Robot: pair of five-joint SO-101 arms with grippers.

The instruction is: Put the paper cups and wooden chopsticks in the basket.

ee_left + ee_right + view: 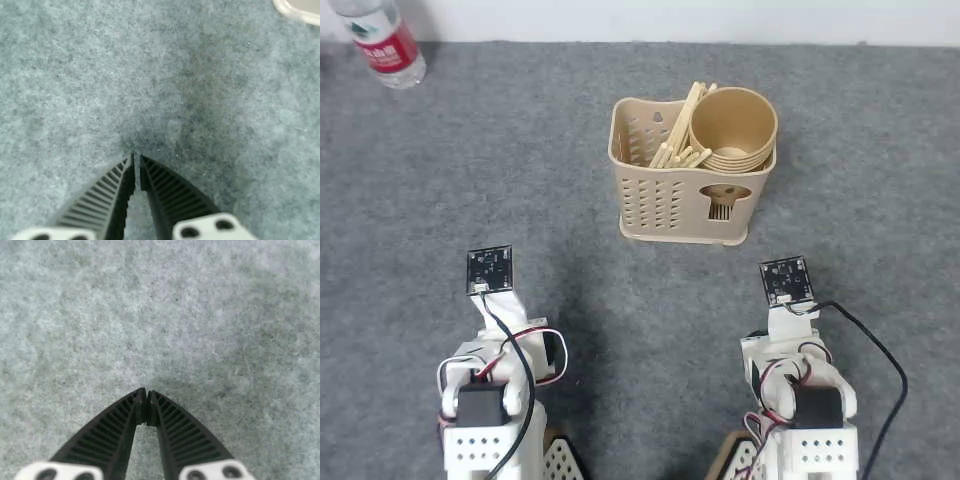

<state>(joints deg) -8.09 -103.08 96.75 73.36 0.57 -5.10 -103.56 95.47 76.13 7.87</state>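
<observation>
The tan basket (670, 205) with holes in its sides stands in the upper middle of the high view, on the grey felt mat (470, 170). A stack of paper cups (732, 125) sits inside it, in its right part. The wooden chopsticks (682, 130) stand in it too, leaning just beside the cups. A plastic water bottle (385, 45) stands in the upper left corner. Both arms sit at the bottom edge, well apart from the basket. The left gripper (137, 159) has its black fingers pressed together with nothing between them. The right gripper (145, 392) is pressed together too, holding nothing, above the bare mat.
</observation>
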